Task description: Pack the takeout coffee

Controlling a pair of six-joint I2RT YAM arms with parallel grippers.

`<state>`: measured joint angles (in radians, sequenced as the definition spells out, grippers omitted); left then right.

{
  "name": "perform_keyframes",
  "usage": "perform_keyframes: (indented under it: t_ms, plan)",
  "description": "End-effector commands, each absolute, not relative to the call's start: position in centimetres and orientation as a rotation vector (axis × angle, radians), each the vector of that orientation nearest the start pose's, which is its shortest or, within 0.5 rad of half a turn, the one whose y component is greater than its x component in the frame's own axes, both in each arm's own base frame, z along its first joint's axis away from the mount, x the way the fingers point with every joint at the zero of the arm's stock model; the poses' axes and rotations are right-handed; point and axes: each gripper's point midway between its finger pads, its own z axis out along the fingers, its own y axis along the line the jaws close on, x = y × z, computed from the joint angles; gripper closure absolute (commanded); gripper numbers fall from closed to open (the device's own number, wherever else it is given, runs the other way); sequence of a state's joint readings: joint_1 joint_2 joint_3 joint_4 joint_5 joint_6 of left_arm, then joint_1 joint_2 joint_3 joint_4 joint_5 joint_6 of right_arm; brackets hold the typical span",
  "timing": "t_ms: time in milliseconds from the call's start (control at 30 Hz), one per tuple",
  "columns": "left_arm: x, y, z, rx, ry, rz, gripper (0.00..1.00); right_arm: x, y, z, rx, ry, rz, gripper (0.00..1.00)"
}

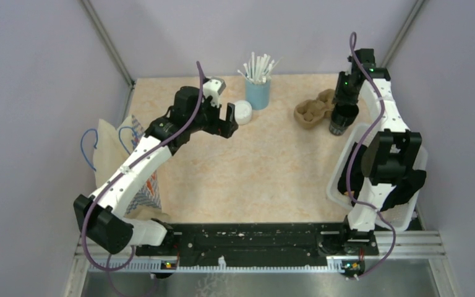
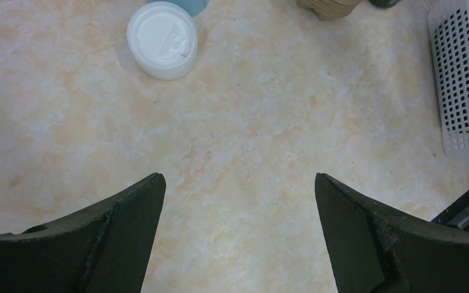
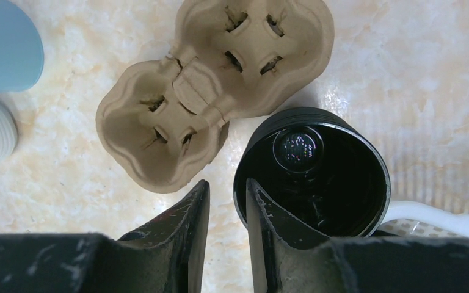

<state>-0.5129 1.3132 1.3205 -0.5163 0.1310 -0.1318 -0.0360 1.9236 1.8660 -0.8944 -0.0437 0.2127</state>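
Dark takeout cup (image 3: 336, 189) stands lidless on the counter (image 3: 415, 73), just beside the pulp carrier (image 3: 214, 91) and the white basket (image 3: 430, 217).

The right wrist view looks down into it. There the right end effector (image 3: 227, 183) is narrowly parted astride the near rim, one finger inside; I cannot tell whether it pinches the wall. The left wrist view shows the white lid (image 2: 162, 39) flat on the counter, embossing unreadable, ahead of the widely spread, empty left end effector (image 2: 238, 177).

White basket (image 1: 335, 182) partly under right arm
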Motion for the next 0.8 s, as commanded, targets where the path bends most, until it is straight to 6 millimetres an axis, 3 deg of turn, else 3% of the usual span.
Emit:
perform_keyframes:
  t_ms: [0,367,767]
  plan:
    - [33.3,-22.7,28.9,0.486,2.006,-0.554,0.02,48.5,-0.1,20.1,0.305,2.437,0.146,0.72]
    - [33.2,-22.8,29.0,0.503,2.0,-0.54,0.01,48.3,-0.8,19.0,0.319,2.464,0.124,0.77]
    - [33.1,-23.1,29.0,0.517,1.995,-0.53,0.01,48.1,-0.8,17.9,0.317,2.492,0.129,0.77]
